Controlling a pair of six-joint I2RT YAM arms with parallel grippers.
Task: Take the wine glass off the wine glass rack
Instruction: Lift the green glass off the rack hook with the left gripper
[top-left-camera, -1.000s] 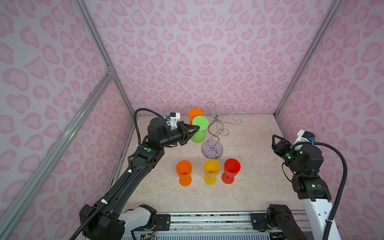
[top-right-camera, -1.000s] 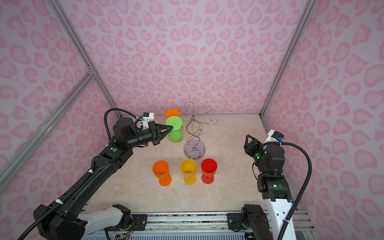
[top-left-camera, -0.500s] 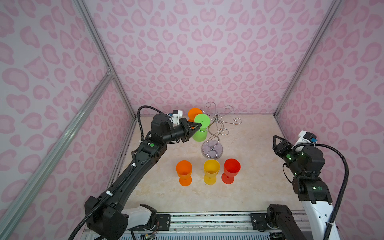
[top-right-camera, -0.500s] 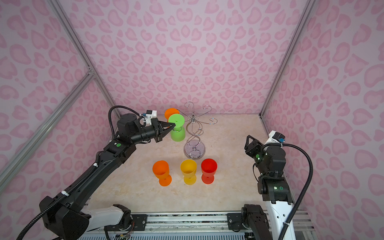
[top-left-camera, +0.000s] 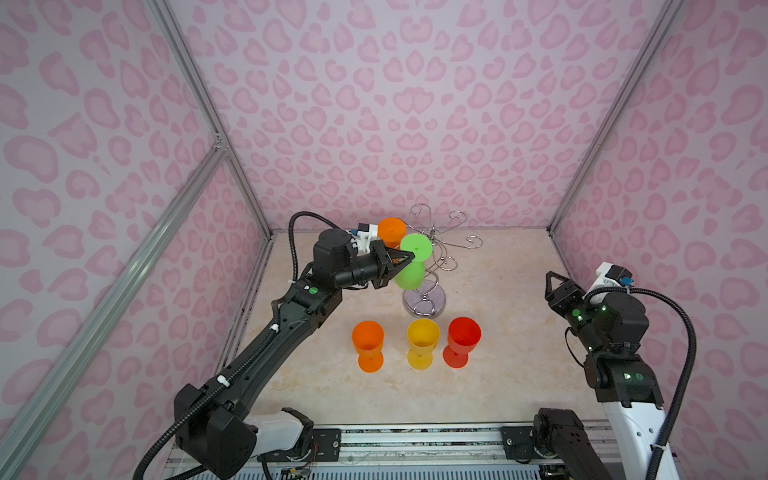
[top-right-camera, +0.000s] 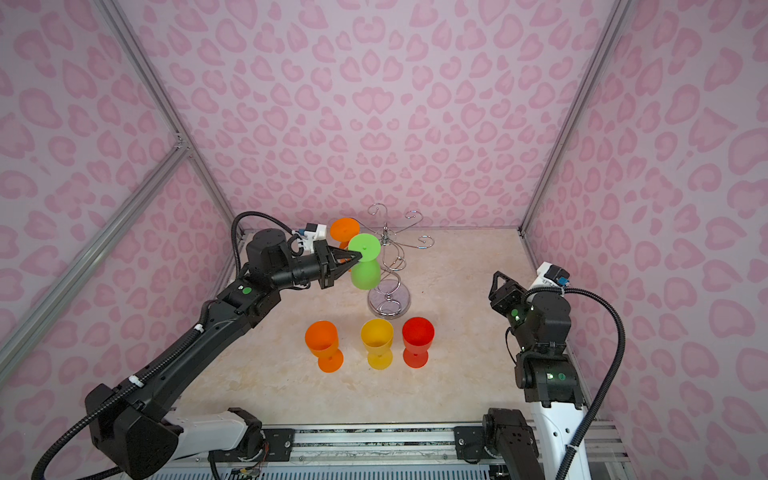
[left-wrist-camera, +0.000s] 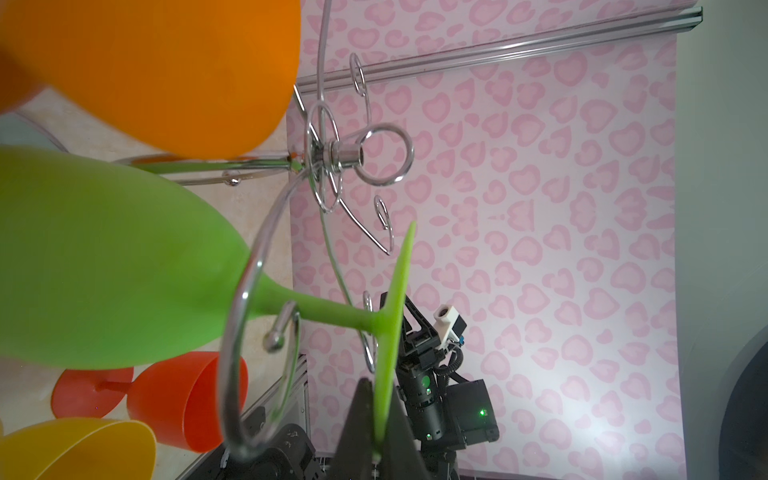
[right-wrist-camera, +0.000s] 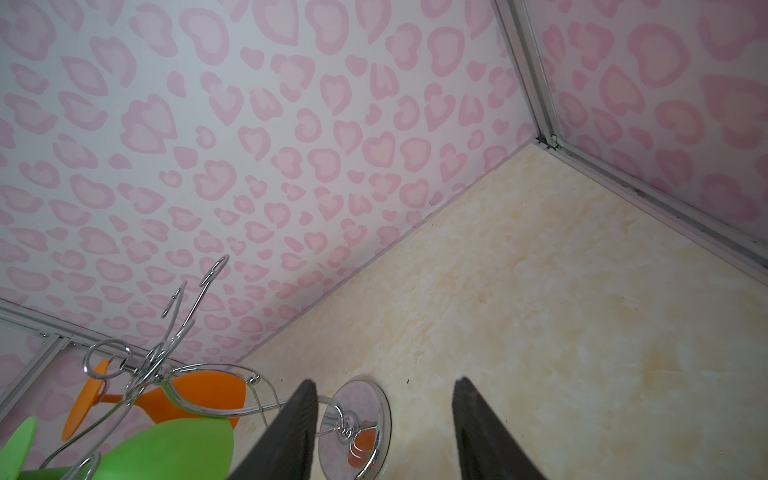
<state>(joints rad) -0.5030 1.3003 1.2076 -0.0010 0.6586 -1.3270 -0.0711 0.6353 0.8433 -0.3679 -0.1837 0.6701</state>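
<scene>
We see the left end effector (top-left-camera: 409, 258), pinched on the foot of the green wine glass (top-left-camera: 410, 276), has carried it toward 3 o'clock. The glass has drawn apart from the hanging orange glass (top-left-camera: 391, 232) and now overlaps the stem of the wine glass rack (top-left-camera: 424, 300). The left arm has stretched further out over the desk.

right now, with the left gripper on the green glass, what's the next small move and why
Probably slide the green glass inward along the rack arm, away from its curled tip. The left gripper is shut on the foot's edge, and the stem has come out of the wire loop, so moving well clear of it should avoid a snag.
</scene>
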